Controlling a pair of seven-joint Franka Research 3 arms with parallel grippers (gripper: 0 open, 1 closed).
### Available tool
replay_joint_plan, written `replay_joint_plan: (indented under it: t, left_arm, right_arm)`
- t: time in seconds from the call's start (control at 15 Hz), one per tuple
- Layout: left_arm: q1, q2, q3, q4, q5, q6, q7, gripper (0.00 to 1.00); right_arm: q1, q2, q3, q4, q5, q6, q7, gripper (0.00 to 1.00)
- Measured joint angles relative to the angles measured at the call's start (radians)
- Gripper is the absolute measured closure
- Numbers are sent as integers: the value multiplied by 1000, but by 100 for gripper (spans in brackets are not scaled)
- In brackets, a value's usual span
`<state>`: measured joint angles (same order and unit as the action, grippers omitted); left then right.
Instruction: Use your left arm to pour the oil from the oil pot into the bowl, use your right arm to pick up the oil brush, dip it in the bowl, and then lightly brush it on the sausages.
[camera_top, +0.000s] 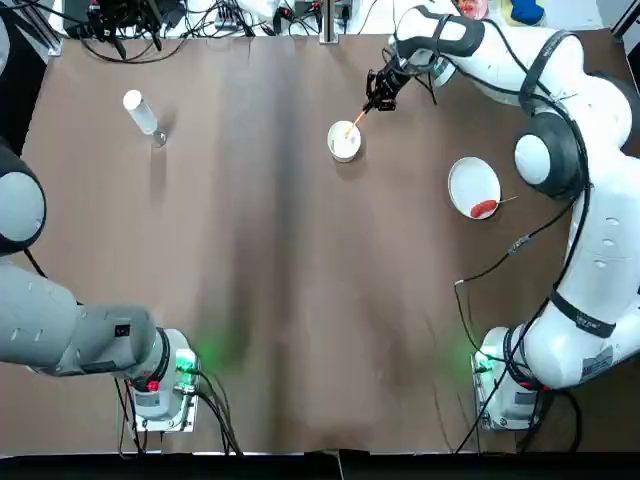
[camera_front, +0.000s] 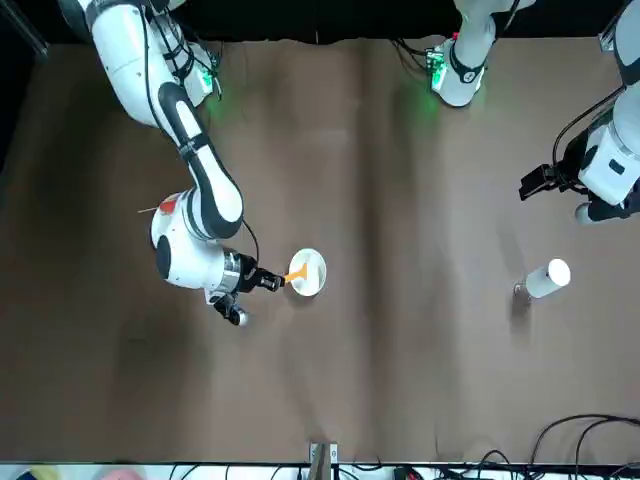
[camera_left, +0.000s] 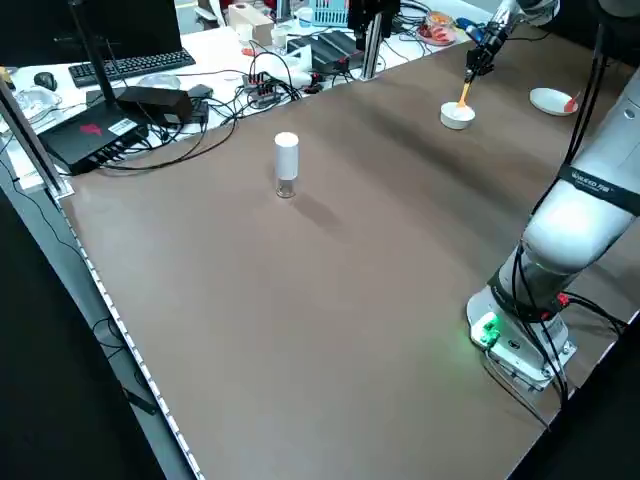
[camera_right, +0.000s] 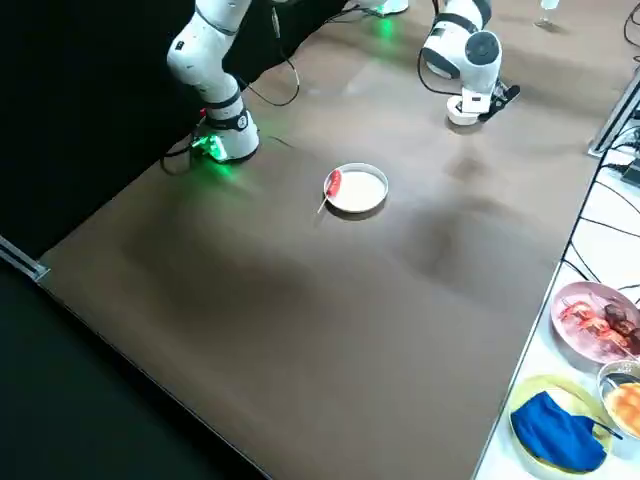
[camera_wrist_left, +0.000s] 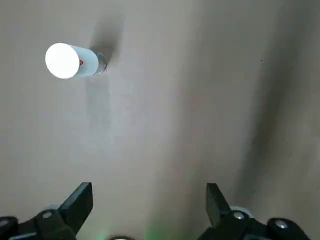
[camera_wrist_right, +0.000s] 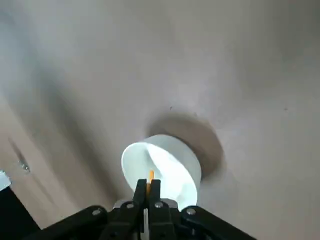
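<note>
Open table (camera_top: 280, 300) around upright oil pot (camera_top: 141, 112)

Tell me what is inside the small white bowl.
The small round white bowl holds the tip of the thin yellow-orange brush, gripped by the right tool. Any oil inside cannot be made out.

Six cameras cover one brown desk (camera_top: 290, 300). The overhead view looks straight down with both arm bases along its lower edge; the front view faces the robot from across the desk, bases at its top. Both share the bowl (camera_top: 344, 141) and the oil pot (camera_top: 141, 112). The left side view looks diagonally over the desk from a raised corner, the right side view from the opposite one, near the plate (camera_right: 360, 189). Each wrist camera looks down close past its own jaws.
</note>
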<state>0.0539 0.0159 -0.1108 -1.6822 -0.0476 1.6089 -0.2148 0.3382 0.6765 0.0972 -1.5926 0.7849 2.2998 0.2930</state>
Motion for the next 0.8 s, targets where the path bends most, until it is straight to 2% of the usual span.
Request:
replay_joint_plan:
  t: [0.53,0.6,0.8]
  left_arm:
    - [0,0,-1,0,0,2,1,0]
    - [-1,0,-1,0,0,3,1,0]
    - [-2,1,-1,0,0,3,2,0]
  right_arm:
    - [28,46,0,0,1,82,10,95]
    - [30,47,0,0,0,82,10,90]
    - [28,47,-5,0,0,83,9,63]
